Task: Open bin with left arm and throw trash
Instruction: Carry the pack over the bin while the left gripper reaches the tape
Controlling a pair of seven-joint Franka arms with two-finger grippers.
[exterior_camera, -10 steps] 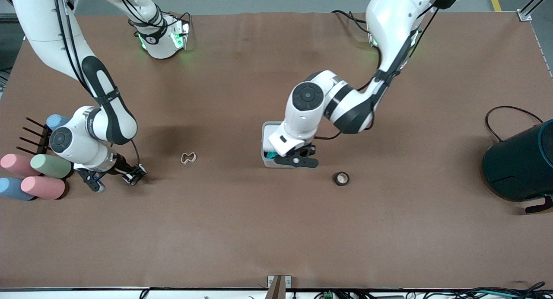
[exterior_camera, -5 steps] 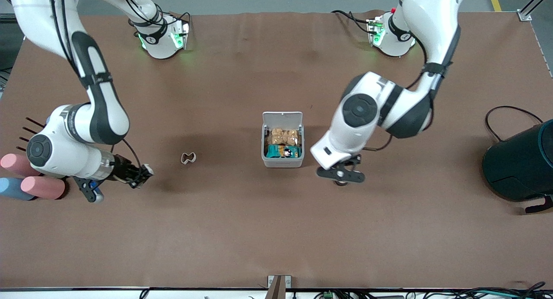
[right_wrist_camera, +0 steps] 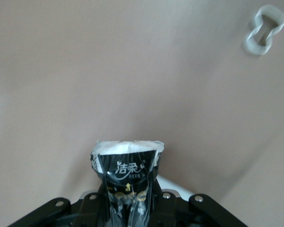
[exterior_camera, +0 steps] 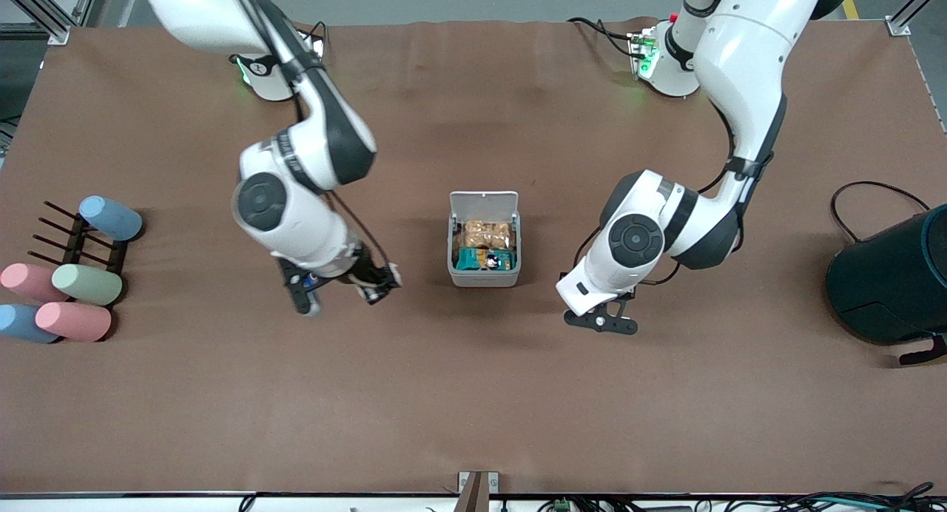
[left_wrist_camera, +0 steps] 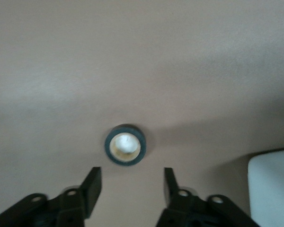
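Observation:
The white bin (exterior_camera: 484,279) stands mid-table with its lid (exterior_camera: 484,201) flipped up and snack packets inside; one corner of it shows in the left wrist view (left_wrist_camera: 272,189). My left gripper (exterior_camera: 601,321) (left_wrist_camera: 130,184) is open, low over the small black ring (left_wrist_camera: 125,144). In the front view the gripper hides the ring. My right gripper (exterior_camera: 373,283) (right_wrist_camera: 128,196) is shut on the crumpled black wrapper packet (right_wrist_camera: 128,170) and holds it over the table beside the bin, toward the right arm's end. The bent white loop (right_wrist_camera: 264,29) lies on the table. In the front view the right arm hides it.
Several pastel cylinders (exterior_camera: 66,305) and a dark rack (exterior_camera: 74,238) lie at the right arm's end. A big dark teal cylinder (exterior_camera: 891,283) with a black cable (exterior_camera: 851,201) stands at the left arm's end.
The left gripper left the bin, whose lid now stands open, and moved over the ring. The right arm swung from the pastel cylinders toward the bin with the packet.

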